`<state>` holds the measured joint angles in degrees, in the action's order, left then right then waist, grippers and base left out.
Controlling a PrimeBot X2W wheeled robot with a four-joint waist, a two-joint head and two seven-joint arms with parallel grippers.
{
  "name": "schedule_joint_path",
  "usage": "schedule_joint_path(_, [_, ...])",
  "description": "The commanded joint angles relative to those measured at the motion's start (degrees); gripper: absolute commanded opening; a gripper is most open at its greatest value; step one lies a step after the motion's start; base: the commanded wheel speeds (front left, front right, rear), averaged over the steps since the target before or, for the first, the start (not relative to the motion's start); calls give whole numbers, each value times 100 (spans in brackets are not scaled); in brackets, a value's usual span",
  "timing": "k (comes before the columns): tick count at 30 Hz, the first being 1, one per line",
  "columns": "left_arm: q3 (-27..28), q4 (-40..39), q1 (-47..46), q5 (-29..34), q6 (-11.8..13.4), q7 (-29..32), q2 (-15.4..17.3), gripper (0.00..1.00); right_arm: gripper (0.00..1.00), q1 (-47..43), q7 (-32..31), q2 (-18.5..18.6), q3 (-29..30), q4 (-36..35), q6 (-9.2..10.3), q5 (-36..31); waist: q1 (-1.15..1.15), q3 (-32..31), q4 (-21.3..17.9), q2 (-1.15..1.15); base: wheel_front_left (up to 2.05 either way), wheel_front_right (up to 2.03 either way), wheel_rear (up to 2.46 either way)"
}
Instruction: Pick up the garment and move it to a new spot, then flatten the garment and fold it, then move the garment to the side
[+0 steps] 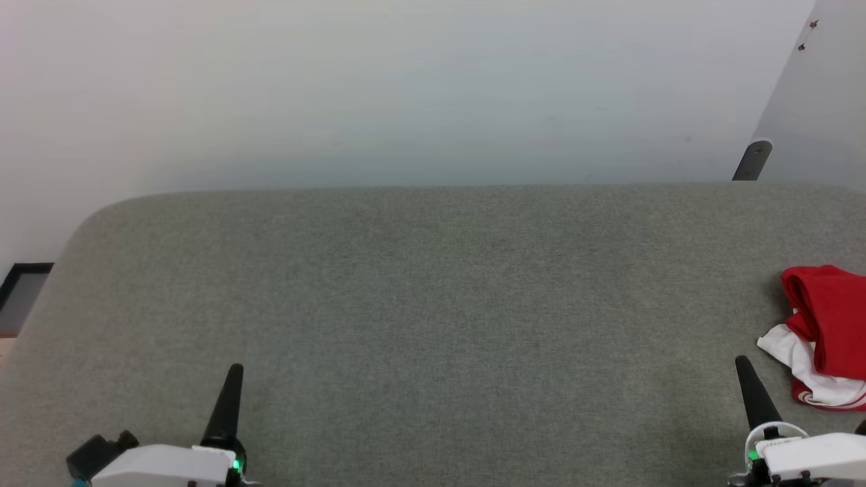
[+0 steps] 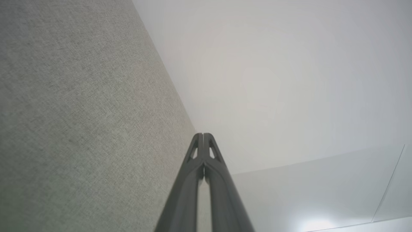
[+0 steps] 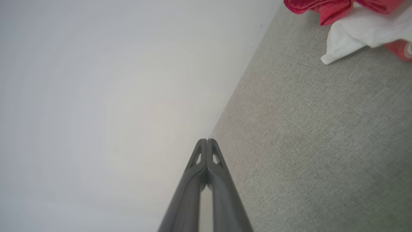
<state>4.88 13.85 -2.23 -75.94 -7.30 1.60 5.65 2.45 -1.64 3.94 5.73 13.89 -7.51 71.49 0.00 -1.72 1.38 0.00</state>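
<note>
Grey fabric-covered surface (image 1: 433, 304), folded red-and-white garment (image 1: 825, 331) lying at its right edge

Soft, even light fills all three views, bright enough to wash the wall (image 1: 406, 88) nearly white, with a faint pink cast at the head view's upper left. The garment (image 1: 829, 318) throws only a thin shadow on the bench (image 1: 433, 304). A glare patch (image 2: 317, 224) glows low in the left wrist view, perhaps on a glossy panel. Both wrist views soften toward their edges.
</note>
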Motion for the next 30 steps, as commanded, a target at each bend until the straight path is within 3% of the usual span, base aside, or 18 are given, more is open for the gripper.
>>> schedule_joint_path(1, [37,-26,-127,-123,-23,36,-3,0,0,130,-45,-10,31,-30,2,159,0,7,-5,0,0,0,0])
schedule_joint_path(30, [143,9,-354,-1254,-30,382,-214,0,0,338,-389,-88,74,3,2,1594,0,133,-97,0,0,0,0])
